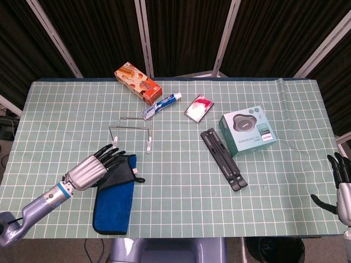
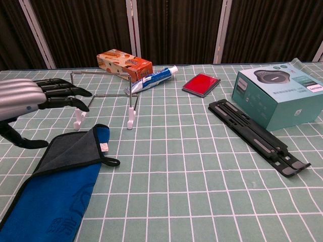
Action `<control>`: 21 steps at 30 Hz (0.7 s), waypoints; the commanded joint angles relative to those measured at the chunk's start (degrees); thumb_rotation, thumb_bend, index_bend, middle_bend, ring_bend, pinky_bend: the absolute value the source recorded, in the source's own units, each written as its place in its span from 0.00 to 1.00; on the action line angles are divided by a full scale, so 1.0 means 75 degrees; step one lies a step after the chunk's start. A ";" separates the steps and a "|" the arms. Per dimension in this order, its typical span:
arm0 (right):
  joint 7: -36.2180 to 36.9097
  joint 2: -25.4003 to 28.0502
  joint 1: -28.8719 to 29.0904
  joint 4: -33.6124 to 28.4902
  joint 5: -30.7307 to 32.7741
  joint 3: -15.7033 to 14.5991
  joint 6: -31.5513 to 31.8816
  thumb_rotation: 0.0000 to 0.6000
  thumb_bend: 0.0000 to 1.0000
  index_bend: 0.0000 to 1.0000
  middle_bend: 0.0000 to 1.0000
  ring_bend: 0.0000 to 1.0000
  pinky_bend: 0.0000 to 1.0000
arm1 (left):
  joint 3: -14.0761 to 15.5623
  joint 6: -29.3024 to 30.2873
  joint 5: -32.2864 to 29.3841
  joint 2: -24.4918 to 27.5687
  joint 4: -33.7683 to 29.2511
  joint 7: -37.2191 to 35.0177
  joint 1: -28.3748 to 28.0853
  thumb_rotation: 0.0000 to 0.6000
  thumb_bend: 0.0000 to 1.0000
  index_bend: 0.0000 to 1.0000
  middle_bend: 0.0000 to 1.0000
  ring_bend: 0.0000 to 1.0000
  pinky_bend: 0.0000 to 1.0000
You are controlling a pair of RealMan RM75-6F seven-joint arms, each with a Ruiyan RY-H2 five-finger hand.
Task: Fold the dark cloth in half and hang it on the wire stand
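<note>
- The left hand has its fingers stretched out and slightly apart, holding nothing; in the chest view the thumb hangs below them, clear of the fabric.
- That hand hovers above the far left corner of the dark cloth, its fingertips aimed toward the wire stand.
- The dark cloth lies flat on the worktop near the front edge, a long blue strip with its far end turned over to show a grey side, and a small black loop sticking out at its right corner.
- The wire stand sits upright just beyond the cloth, bare, on its white-tipped feet.
- The right hand is at the far right edge of the head view, off the worktop, fingers apart and empty.
- Behind the stand lie a toothpaste tube and an orange box; a red case is to their right.
- A teal box stands right of centre, with a folded black stand lying just beside it.
</note>
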 commanded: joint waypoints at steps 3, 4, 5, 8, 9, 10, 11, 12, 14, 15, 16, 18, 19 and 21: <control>0.0121 0.0036 -0.0002 0.0049 0.0104 0.0041 -0.0043 1.00 0.00 0.00 0.00 0.00 0.00 | -0.0539 -0.1633 -0.1011 -0.0193 -0.1280 0.1643 -0.0526 1.00 0.35 0.26 0.00 0.00 0.00; 0.0152 0.0041 -0.0002 0.0069 0.0128 0.0046 -0.0057 1.00 0.00 0.00 0.00 0.00 0.00 | -0.0596 -0.1800 -0.1163 -0.0247 -0.1376 0.1899 -0.0553 1.00 0.36 0.29 0.00 0.00 0.00; 0.0190 0.0046 -0.0002 0.0094 0.0156 0.0053 -0.0076 1.00 0.00 0.00 0.00 0.00 0.00 | -0.0654 -0.1955 -0.1304 -0.0334 -0.1438 0.2149 -0.0584 1.00 0.36 0.31 0.00 0.00 0.00; 0.0268 0.0056 0.0003 0.0143 0.0201 0.0065 -0.0117 1.00 0.00 0.00 0.00 0.00 0.00 | -0.0812 -0.2232 -0.1669 -0.0616 -0.1469 0.2705 -0.0628 1.00 0.37 0.33 0.00 0.00 0.00; 0.0290 0.0059 0.0002 0.0155 0.0211 0.0068 -0.0123 1.00 0.00 0.00 0.00 0.00 0.00 | -0.0858 -0.2306 -0.1789 -0.0742 -0.1445 0.2836 -0.0636 1.00 0.37 0.33 0.00 0.00 0.00; 0.0301 0.0060 0.0002 0.0164 0.0216 0.0070 -0.0126 1.00 0.00 0.00 0.00 0.00 0.00 | -0.0885 -0.2359 -0.1862 -0.0831 -0.1416 0.2902 -0.0646 1.00 0.37 0.34 0.00 0.00 0.00; 0.0308 0.0061 0.0002 0.0169 0.0219 0.0072 -0.0127 1.00 0.00 0.00 0.00 0.00 0.00 | -0.0904 -0.2396 -0.1903 -0.0905 -0.1382 0.2927 -0.0658 1.00 0.37 0.35 0.00 0.00 0.00; 0.0321 0.0064 0.0002 0.0176 0.0228 0.0075 -0.0132 1.00 0.00 0.00 0.00 0.00 0.00 | -0.0920 -0.2437 -0.1945 -0.1009 -0.1319 0.2942 -0.0672 1.00 0.37 0.36 0.00 0.00 0.00; 0.0349 0.0070 0.0001 0.0187 0.0250 0.0084 -0.0141 1.00 0.00 0.00 0.00 0.00 0.00 | -0.0939 -0.2471 -0.1981 -0.1192 -0.1166 0.2927 -0.0686 1.00 0.37 0.37 0.00 0.00 0.00; 0.0363 0.0073 -0.0001 0.0193 0.0258 0.0087 -0.0143 1.00 0.00 0.00 0.00 0.00 0.00 | -0.0941 -0.2485 -0.1989 -0.1276 -0.1090 0.2902 -0.0693 1.00 0.37 0.37 0.00 0.00 0.00; 0.0376 0.0076 -0.0002 0.0197 0.0265 0.0090 -0.0144 1.00 0.00 0.00 0.00 0.00 0.00 | -0.0943 -0.2497 -0.1995 -0.1354 -0.1016 0.2873 -0.0699 1.00 0.37 0.37 0.00 0.00 0.00; 0.0391 0.0078 -0.0002 0.0206 0.0273 0.0094 -0.0148 1.00 0.00 0.00 0.00 0.00 0.00 | -0.0949 -0.2498 -0.1993 -0.1474 -0.0891 0.2832 -0.0710 1.00 0.37 0.37 0.00 0.00 0.00; 0.0398 0.0080 -0.0001 0.0208 0.0276 0.0097 -0.0151 1.00 0.00 0.00 0.00 0.00 0.00 | -0.0948 -0.2496 -0.1983 -0.1528 -0.0834 0.2814 -0.0716 1.00 0.37 0.37 0.00 0.00 0.00; 0.0410 0.0083 0.0000 0.0212 0.0282 0.0101 -0.0154 1.00 0.00 0.00 0.00 0.00 0.00 | -0.0953 -0.2489 -0.1975 -0.1594 -0.0762 0.2790 -0.0724 1.00 0.37 0.39 0.00 0.00 0.00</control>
